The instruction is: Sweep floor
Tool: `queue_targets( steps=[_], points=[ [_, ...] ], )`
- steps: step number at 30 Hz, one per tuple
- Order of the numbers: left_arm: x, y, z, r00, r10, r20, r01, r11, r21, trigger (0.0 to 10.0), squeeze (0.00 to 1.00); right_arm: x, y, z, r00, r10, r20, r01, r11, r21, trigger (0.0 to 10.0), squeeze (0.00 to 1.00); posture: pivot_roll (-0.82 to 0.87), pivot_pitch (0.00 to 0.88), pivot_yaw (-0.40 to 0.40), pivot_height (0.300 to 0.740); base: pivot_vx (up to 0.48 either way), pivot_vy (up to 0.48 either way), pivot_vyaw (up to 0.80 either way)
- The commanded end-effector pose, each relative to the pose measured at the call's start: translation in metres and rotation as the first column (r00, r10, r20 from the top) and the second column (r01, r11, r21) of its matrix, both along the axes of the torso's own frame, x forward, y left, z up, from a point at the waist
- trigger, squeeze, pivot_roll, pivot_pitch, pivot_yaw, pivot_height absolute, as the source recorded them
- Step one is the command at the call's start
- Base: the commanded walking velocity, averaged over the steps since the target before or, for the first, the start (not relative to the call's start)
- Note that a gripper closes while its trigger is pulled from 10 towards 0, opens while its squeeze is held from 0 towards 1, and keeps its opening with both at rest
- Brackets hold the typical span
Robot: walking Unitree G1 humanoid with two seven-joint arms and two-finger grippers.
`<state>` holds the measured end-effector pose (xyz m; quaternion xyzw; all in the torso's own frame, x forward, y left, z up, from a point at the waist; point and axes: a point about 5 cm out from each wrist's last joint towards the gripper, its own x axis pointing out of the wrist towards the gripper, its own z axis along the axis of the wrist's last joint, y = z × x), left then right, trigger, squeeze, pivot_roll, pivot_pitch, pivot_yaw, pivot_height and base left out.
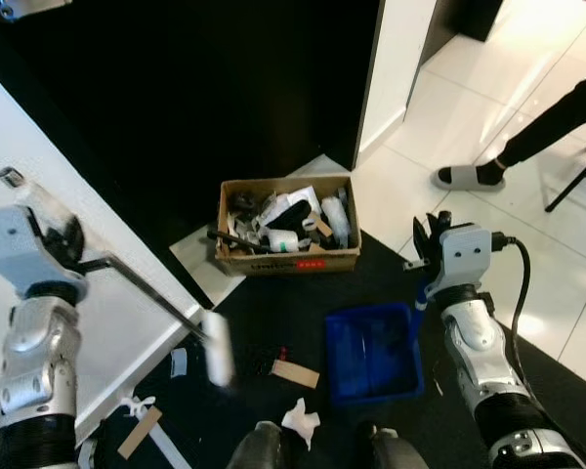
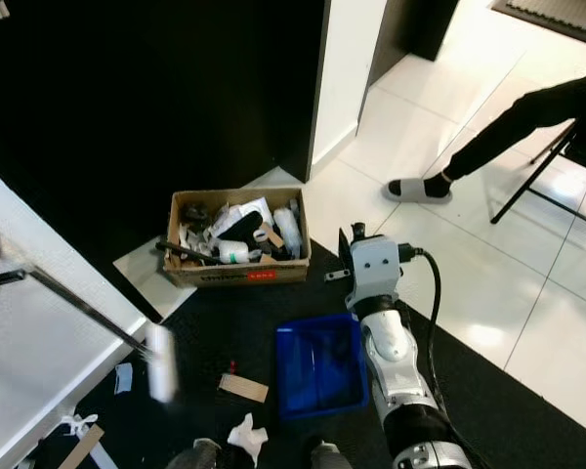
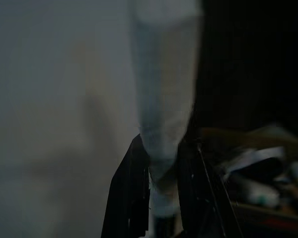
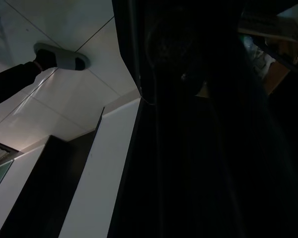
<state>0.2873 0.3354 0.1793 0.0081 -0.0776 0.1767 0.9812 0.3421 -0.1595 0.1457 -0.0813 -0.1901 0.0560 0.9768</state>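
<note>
From the head views we see our left tool [image 3: 156, 198] up at our left side in front of a white wall [image 1: 39, 166], its arm holding a thin dark handle that slants down to a blurred white brush head [image 1: 217, 347] on the black floor mat [image 1: 303, 293]. Past the brush head from that tool lie a small wooden block [image 1: 295, 373], a crumpled white scrap [image 1: 300, 420] and a blue dustpan [image 1: 373, 352]. Our right tool [image 1: 432, 237] is just beside the dustpan's far right corner; its fingers are apart. Beyond the dustpan stands a cardboard box [image 1: 288, 256] full of odds and ends. A person's leg and grey slipper [image 1: 466, 177] rest on the white tiles.

In the left wrist view the two black fingers [image 3: 131, 198] are clenched on the pale handle [image 3: 164, 114].

The right wrist view is mostly dark; the slipper shows on the tiles.
</note>
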Motion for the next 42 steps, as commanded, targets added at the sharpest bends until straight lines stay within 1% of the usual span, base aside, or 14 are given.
queue_targets(
  steps=[1, 3, 7, 9, 12, 16, 20, 24, 28, 30, 34, 38, 39, 42],
  points=[
    [-0.009, 0.022, -0.005, 0.995, 0.091, -0.039, -0.089, 0.995, 0.05, 10.0, 0.02, -0.003, 0.001, -0.003, 1.0, 0.0, 0.01, 0.0, 1.0, -0.001, 10.0, 0.0, 0.04, 0.32, 0.063, 0.74, 0.0, 0.0, 0.0],
    [-0.009, 0.023, -0.007, 0.994, 0.096, -0.051, -0.093, 0.994, 0.053, 10.0, 0.02, -0.003, 0.001, -0.003, 1.0, 0.0, 0.01, 0.0, 1.0, -0.001, 10.0, 0.0, 0.04, 0.32, 0.063, 0.74, 0.0, 0.0, 0.0],
    [-0.003, 0.02, -0.045, 0.977, 0.123, -0.175, -0.116, 0.992, 0.047, 10.0, 0.02, -0.005, -0.002, -0.001, 1.0, -0.007, 0.019, 0.007, 1.0, -0.004, 10.0, 0.0, 0.02, 0.339, 0.067, 0.74, 0.0, 0.0, 0.0],
    [-0.003, 0.019, -0.048, 0.975, 0.125, -0.183, -0.118, 0.992, 0.049, 10.0, 0.02, -0.005, -0.002, -0.001, 1.0, -0.007, 0.019, 0.007, 1.0, -0.005, 10.0, 0.0, 0.02, 0.339, 0.067, 0.74, 0.0, 0.0, 0.0],
    [-0.007, 0.022, -0.06, 0.957, 0.179, -0.228, -0.154, 0.98, 0.122, 10.0, 0.02, -0.007, -0.004, 0.0, 0.999, -0.012, 0.033, 0.012, 1.0, -0.013, 10.0, 0.0, 0.01, 0.343, 0.074, 0.74, 0.0, 0.0, 0.0],
    [-0.008, 0.025, -0.063, 0.953, 0.195, -0.233, -0.171, 0.978, 0.12, 10.0, 0.03, -0.008, -0.004, 0.001, 0.999, -0.014, 0.036, 0.014, 1.0, -0.014, 10.0, 0.0, 0.01, 0.343, 0.077, 0.74, 0.0, 0.0, 0.0],
    [-0.013, 0.033, -0.067, 0.933, 0.279, -0.228, -0.257, 0.959, 0.122, 10.0, 0.05, -0.009, -0.006, 0.002, 0.999, -0.016, 0.043, 0.017, 1.0, -0.015, 10.0, 0.0, 0.0, 0.354, 0.075, 0.74, 0.0, 0.0, 0.0],
    [-0.005, 0.032, -0.059, 0.942, 0.291, -0.168, -0.286, 0.957, 0.049, 10.0, 0.07, -0.013, -0.004, 0.007, 0.998, -0.002, 0.063, 0.003, 1.0, -0.016, 10.0, 0.0, -0.03, 0.393, 0.06, 0.74, 0.0, 0.0, 0.0],
    [0.001, 0.029, -0.056, 0.954, 0.266, -0.141, -0.271, 0.962, -0.018, 10.0, 0.06, -0.014, -0.003, 0.011, 0.997, 0.005, 0.074, -0.004, 1.0, -0.014, 10.0, 0.0, -0.04, 0.411, 0.058, 0.74, 0.0, 0.0, 0.0],
    [0.008, 0.025, -0.055, 0.965, 0.231, -0.121, -0.243, 0.966, -0.094, 10.0, 0.06, -0.016, -0.002, 0.014, 0.996, 0.008, 0.083, -0.007, 1.0, -0.013, 10.0, 0.0, -0.05, 0.424, 0.06, 0.74, 0.0, 0.0, 0.0],
    [0.023, 0.006, -0.059, 0.991, 0.089, -0.095, -0.11, 0.966, -0.234, 10.0, 0.09, -0.019, -0.005, 0.022, 0.994, 0.0, 0.109, 0.0, 1.0, -0.006, 10.0, 0.0, -0.07, 0.436, 0.062, 0.74, 0.0, 0.0, 0.0],
    [0.026, 0.002, -0.06, 0.994, 0.052, -0.092, -0.074, 0.963, -0.258, 10.0, 0.09, -0.021, -0.007, 0.023, 0.994, -0.003, 0.111, 0.004, 1.0, -0.007, 10.0, 0.0, -0.08, 0.439, 0.058, 0.74, 0.0, 0.0, 0.0],
    [0.029, -0.004, -0.06, 0.996, -0.04, -0.077, 0.015, 0.954, -0.301, 10.0, 0.08, -0.022, -0.007, 0.022, 0.994, -0.006, 0.109, 0.006, 1.0, -0.006, 10.0, 0.0, -0.07, 0.431, 0.063, 0.74, 0.0, 0.0, 0.0],
    [0.031, -0.011, -0.06, 0.989, -0.139, -0.05, 0.113, 0.933, -0.342, 10.0, 0.08, -0.023, -0.007, 0.022, 0.994, -0.008, 0.106, 0.009, 1.0, -0.005, 10.0, 0.0, -0.06, 0.425, 0.068, 0.74, 0.0, 0.0, 0.0]
  ],
)
